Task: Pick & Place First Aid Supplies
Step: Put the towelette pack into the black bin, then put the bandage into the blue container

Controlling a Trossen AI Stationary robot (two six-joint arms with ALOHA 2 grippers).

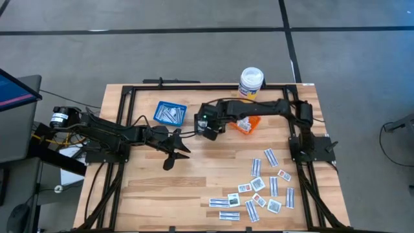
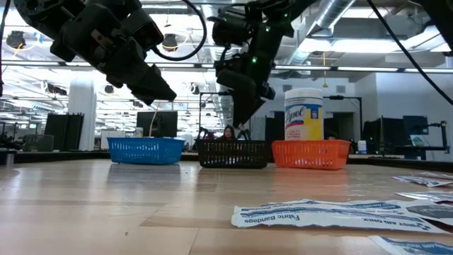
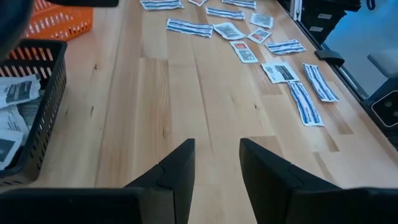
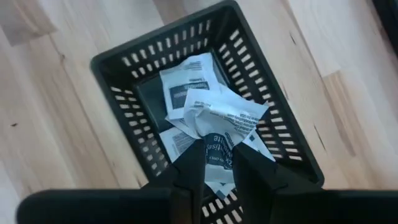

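- Right gripper (image 4: pixel 219 163) hangs directly over the black basket (image 4: pixel 118 78), its fingers pinched on a crumpled white packet (image 4: pixel 221 115); held there, I judge, so the packet falls among the ones already inside and not on the wood.
- In the high view the right gripper (image 1: pixel 208 129) sits at the middle of the back row, with the arm reaching in from the right rail.
- Left gripper (image 3: pixel 216 163) waits above bare wood left of centre, its fingers a narrow gap apart and holding nothing; its camera looks across to the loose packets (image 3: pixel 283 68), which suggests it is parked clear of the other arm's path.
- Baskets, counted: three in a row at the back of the surface (image 1: pixel 162 188), namely one blue (image 1: pixel 170 113), one black and one orange (image 1: pixel 246 125). The row reads as a sorting line, since the blue basket holds strips and the black one holds squarish packets. In the orange basket are white printed packets.
- Bottle: one, white with a yellow label (image 1: pixel 251 81), standing behind the orange basket.
- Loose packets (image 1: pixel 259 188): roughly thirteen lie flat at the front right, a mix of narrow strips and small squares; a few overlap, so the count is approximate.
- Inside the black basket I make out about four packets below the held one, piled too loosely for a firm count.
- With so many packets yet to be sorted, the job looks well short of done.
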